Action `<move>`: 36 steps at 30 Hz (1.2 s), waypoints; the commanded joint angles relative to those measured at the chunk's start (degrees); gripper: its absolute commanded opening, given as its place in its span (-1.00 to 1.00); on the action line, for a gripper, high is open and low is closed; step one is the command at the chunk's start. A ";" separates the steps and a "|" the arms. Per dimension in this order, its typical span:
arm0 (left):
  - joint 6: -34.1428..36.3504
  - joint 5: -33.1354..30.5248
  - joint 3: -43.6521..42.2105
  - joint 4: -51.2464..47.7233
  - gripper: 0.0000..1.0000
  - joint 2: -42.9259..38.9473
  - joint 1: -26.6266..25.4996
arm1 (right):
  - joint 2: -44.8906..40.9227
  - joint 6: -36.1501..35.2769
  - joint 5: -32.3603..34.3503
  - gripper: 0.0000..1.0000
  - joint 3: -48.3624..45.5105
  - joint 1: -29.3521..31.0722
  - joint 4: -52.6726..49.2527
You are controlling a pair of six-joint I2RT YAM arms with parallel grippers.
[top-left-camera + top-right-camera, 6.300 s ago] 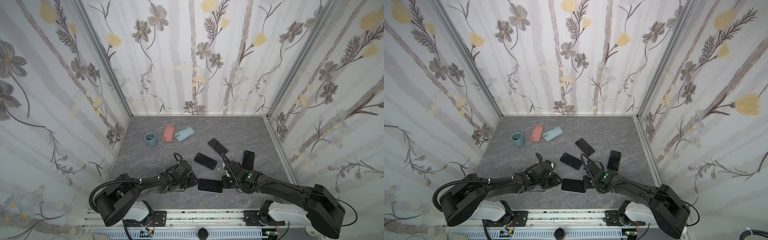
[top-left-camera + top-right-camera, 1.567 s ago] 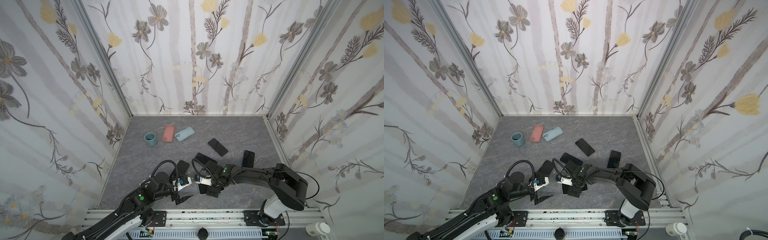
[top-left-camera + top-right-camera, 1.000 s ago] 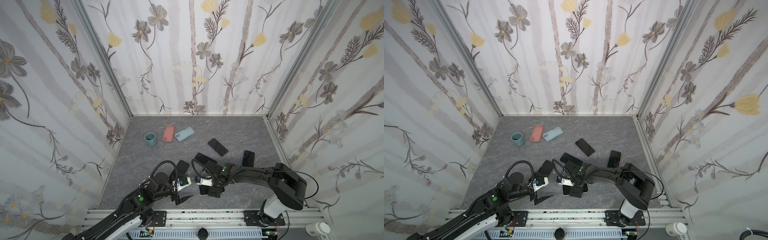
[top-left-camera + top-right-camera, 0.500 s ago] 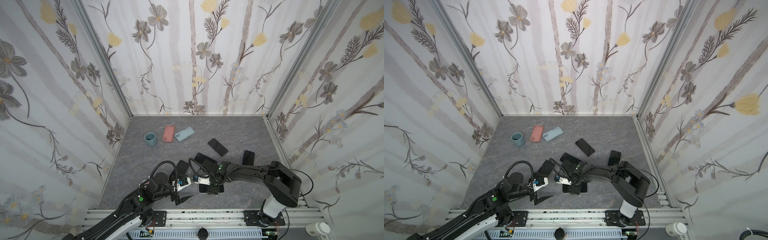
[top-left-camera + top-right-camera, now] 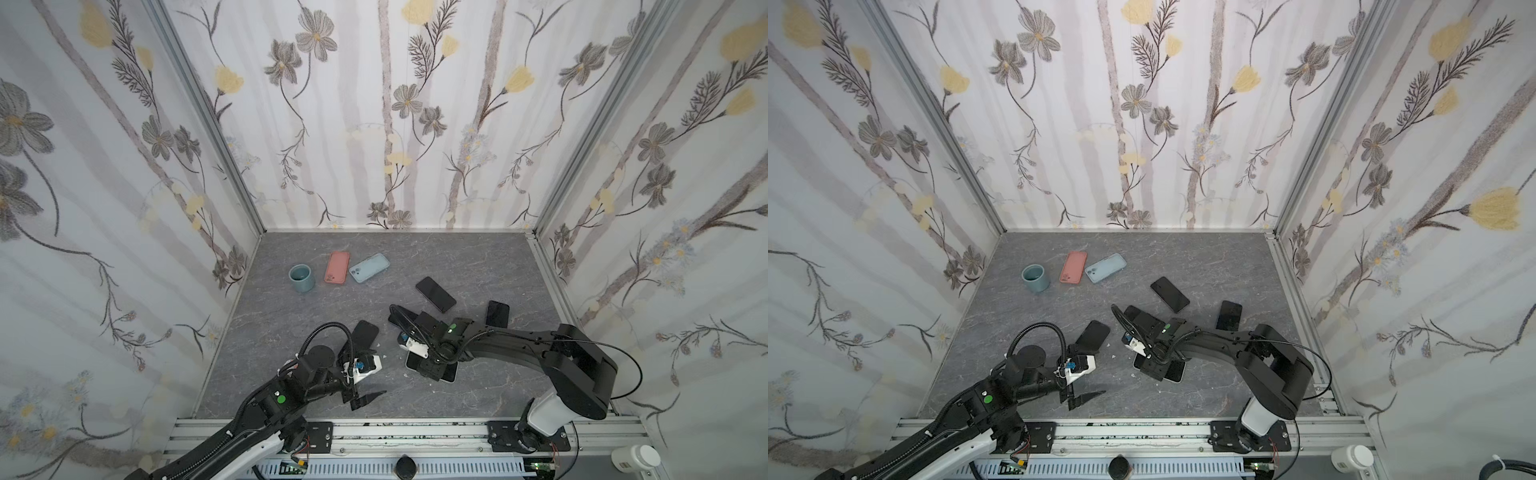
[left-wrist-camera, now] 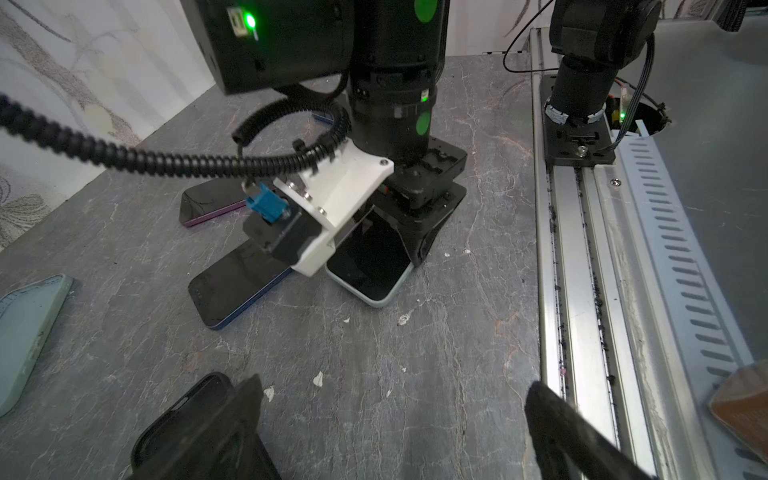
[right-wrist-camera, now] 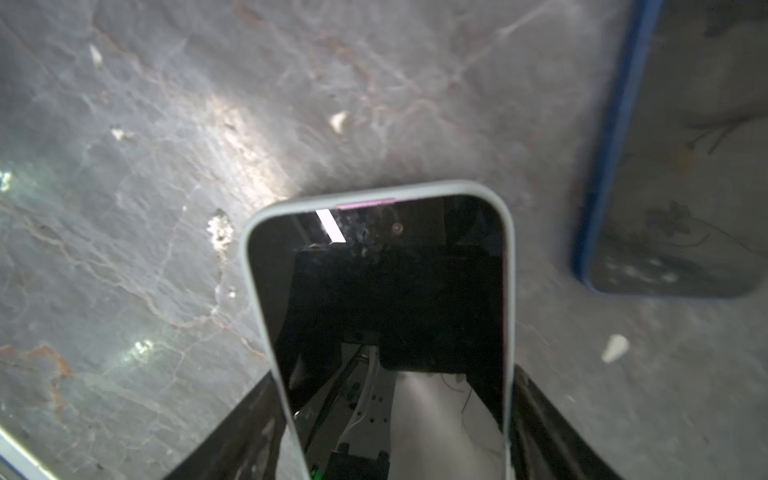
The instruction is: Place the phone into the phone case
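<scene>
Right wrist view: right fingers [image 7: 249, 436] are clamping both long edges of the phone [image 7: 386, 291], which is lying screen-up inside the pale phone case [image 7: 415, 191] on the counter [image 7: 166, 166]. Left fingers [image 6: 552, 411] are hanging spread wide, gripping nothing, above the counter beside it.

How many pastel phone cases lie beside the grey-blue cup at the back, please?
2: a salmon-pink case right of the grey-blue cup, then a light-blue case right of that.
</scene>
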 commanded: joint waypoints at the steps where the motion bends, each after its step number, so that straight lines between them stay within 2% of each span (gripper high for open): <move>1: 0.68 0.94 0.17 2.17 0.96 0.00 -0.03 | -3.21 5.22 -0.03 0.29 1.52 -2.08 0.93; 7: -0.65 0.76 2.96 4.05 0.92 3.48 0.00 | -6.77 8.38 -1.15 0.25 1.02 -6.01 1.71; 10: -1.34 0.23 5.14 5.92 0.93 7.03 0.04 | -7.58 9.72 -1.70 0.23 1.49 -10.57 1.59; 18: -2.87 -5.04 11.17 21.47 1.00 21.82 0.05 | -6.29 11.35 -1.90 0.23 7.25 -23.03 1.57; 23: -4.12 -7.53 15.83 30.37 1.00 34.04 0.30 | -0.51 10.37 -1.78 0.24 13.27 -32.96 3.92; 27: -5.07 -7.47 18.41 38.31 0.99 43.04 1.08 | 8.23 10.00 -3.23 0.22 21.52 -40.29 4.83; 31: -7.96 -5.55 23.20 41.40 0.97 50.64 2.36 | 16.82 10.02 -4.11 0.22 30.74 -44.45 4.96; 36: -9.59 -3.21 27.25 41.73 0.93 55.29 3.21 | 26.47 10.82 -2.94 0.22 40.93 -47.00 3.32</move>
